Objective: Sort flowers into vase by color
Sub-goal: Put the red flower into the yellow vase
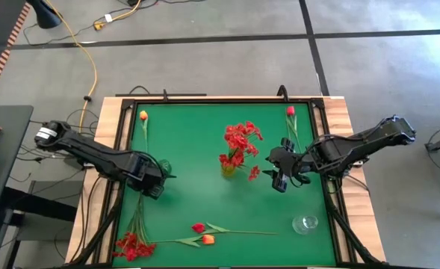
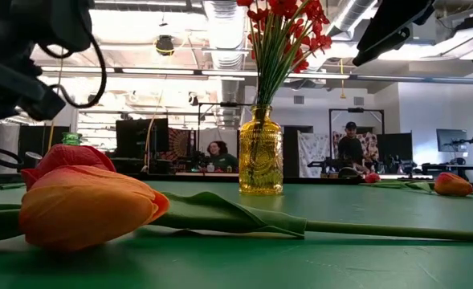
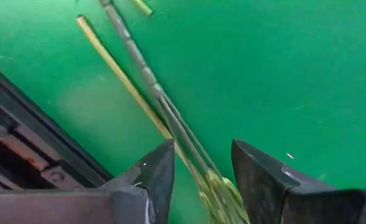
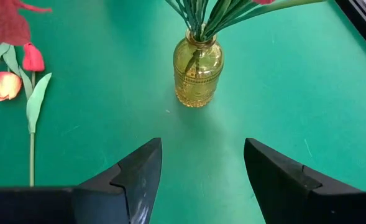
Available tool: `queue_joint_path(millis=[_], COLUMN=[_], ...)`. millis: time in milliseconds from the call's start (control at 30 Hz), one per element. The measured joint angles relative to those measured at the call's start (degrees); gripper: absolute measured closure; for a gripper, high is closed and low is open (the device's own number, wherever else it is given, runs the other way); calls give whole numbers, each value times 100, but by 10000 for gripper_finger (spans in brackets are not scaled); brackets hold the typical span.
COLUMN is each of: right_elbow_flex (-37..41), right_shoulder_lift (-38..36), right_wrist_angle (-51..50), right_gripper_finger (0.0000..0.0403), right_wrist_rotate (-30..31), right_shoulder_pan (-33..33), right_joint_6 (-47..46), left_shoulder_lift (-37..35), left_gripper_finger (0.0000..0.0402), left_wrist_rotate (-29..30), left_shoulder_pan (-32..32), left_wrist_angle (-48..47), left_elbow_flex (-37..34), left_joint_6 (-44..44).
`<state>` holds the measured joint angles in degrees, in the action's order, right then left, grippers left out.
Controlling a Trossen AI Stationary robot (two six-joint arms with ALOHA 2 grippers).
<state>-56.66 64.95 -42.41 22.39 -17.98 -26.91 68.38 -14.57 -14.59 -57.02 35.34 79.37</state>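
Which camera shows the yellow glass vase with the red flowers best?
The low view: the yellow glass vase stands whole, side-on, its patterned glass clear. The right wrist view shows it from above, beyond the open right gripper. The high view shows it mostly hidden under blossoms. The left wrist view misses it.

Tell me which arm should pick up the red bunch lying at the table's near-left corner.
Left. The left gripper hangs open over the stems of that red bunch; the right gripper faces the yellow vase.

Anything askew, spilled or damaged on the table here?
Nothing is spilled or broken. The amber vase stands upright holding red blossoms. The other flowers lie loose on the mat, as unsorted ones would. One red sprig leans out to the side of the vase.
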Motion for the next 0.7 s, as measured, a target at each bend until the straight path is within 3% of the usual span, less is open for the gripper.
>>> queue_joint_path(millis=[200,700], right_elbow_flex=[0,0], right_shoulder_lift=[0,0], right_wrist_angle=[4,4], right_gripper_finger=[148,148], right_wrist_rotate=[2,7], right_shoulder_pan=[0,15], right_joint_6=[-1,38], left_shoulder_lift=[0,0], left_gripper_finger=[255,255], left_wrist_rotate=[-150,18], left_shoulder_pan=[0,2], left_wrist_angle=[595,711], left_elbow_flex=[-410,-570], left_joint_6=[46,90])
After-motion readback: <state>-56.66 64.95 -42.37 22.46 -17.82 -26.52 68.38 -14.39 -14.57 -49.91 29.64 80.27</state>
